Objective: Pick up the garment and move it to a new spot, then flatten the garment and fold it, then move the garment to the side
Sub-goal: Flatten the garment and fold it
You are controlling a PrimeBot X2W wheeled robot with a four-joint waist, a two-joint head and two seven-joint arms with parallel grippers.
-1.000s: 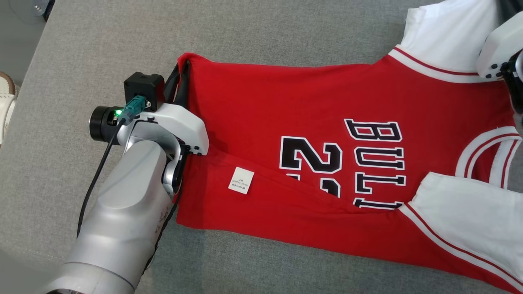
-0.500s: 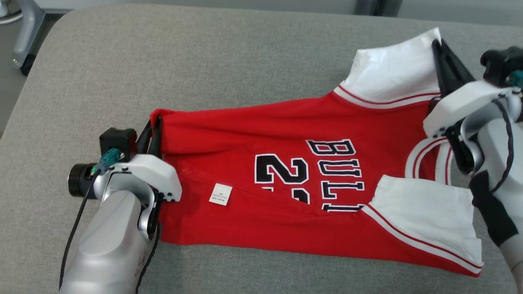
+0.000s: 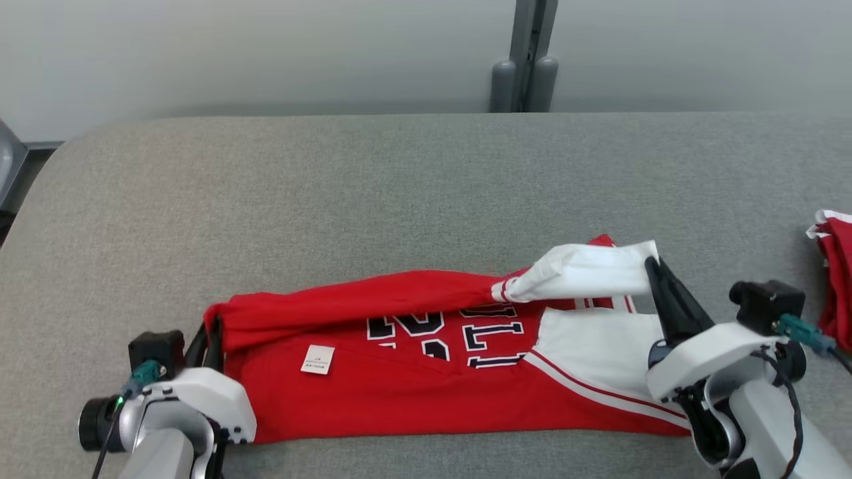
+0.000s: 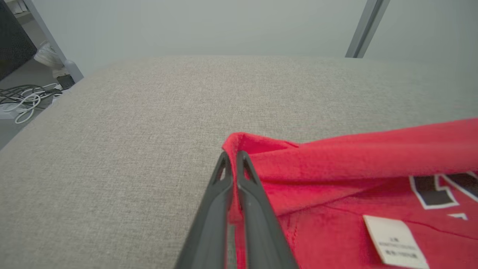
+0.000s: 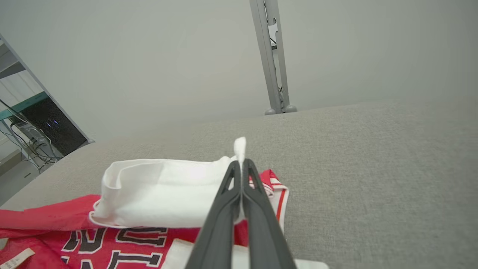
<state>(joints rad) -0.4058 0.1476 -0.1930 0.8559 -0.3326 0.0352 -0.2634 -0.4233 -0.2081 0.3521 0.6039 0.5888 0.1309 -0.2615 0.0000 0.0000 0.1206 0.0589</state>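
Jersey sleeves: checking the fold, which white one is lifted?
The far sleeve, pinched at its edge by the right end effector and raised; the near sleeve lies flat on the jersey, ungripped.

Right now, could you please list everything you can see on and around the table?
table: one, grey fabric top, under everything
jersey: one, red with white sleeves and black lettering, lying lengthwise along the near edge
care label: one, white, on the jersey's left half
second garment: one, red and white, at the table's right edge
post: one, grey, behind the table
cables: several, white and dark, on the floor
left pincer: dark, shut on jersey's left end
right pincer: dark, shut on jersey's raised right end
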